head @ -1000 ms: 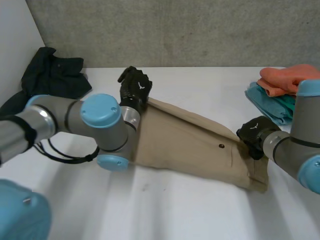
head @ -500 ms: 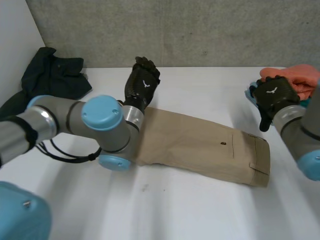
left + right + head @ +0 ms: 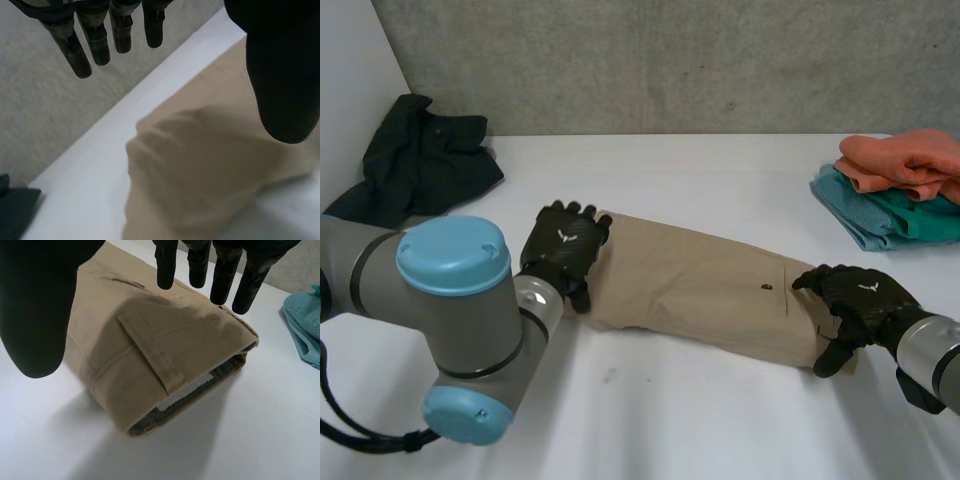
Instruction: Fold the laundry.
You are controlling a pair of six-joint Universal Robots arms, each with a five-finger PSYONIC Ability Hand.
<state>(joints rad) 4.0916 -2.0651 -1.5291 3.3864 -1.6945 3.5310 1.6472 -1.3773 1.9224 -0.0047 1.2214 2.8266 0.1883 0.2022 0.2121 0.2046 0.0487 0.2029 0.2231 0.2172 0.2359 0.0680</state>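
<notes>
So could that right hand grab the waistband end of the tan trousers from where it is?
Probably yes. The right hand is open right over that end of the tan trousers, and nothing lies between the hand and the cloth.

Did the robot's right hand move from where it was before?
Yes. The right hand came down from beside the folded pile to the tan trousers' waistband end.

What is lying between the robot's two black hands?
Beige trousers lie there, folded lengthwise on the white table. In the head view the left hand is at their leg end and the right hand at their waistband end.
</notes>
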